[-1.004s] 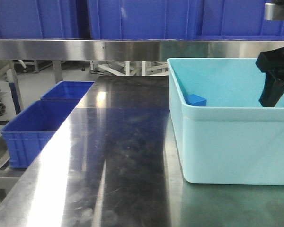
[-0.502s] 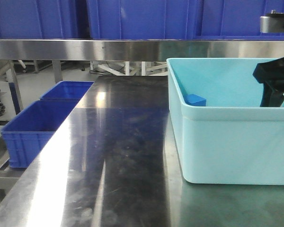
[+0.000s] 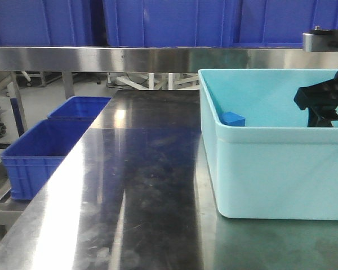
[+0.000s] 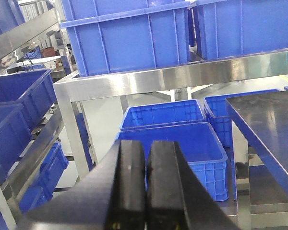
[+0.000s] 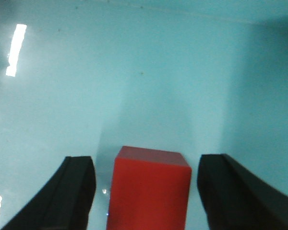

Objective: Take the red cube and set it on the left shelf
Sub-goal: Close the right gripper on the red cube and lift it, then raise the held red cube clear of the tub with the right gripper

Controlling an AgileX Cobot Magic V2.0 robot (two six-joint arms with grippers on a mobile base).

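The red cube [image 5: 149, 189] sits on the pale turquoise floor of the bin [image 5: 134, 72]. My right gripper [image 5: 146, 165] is open, one black finger on each side of the cube with a gap on both sides. From the front view the right gripper [image 3: 321, 112] reaches down inside the turquoise bin [image 3: 270, 169], and the bin wall hides its fingertips and the red cube. My left gripper [image 4: 146, 148] is shut with nothing between its pads, off to the left of the table. The steel shelf [image 3: 101, 58] runs across above the table.
A blue cube [image 3: 233, 118] lies in the bin's far left corner. Blue crates [image 3: 158, 22] stand on the shelf. More blue crates [image 3: 39, 149] sit low beside the table's left edge. The steel tabletop [image 3: 135, 185] stretches left of the bin.
My right gripper has sunk lower into the turquoise bin. Nothing else has moved.
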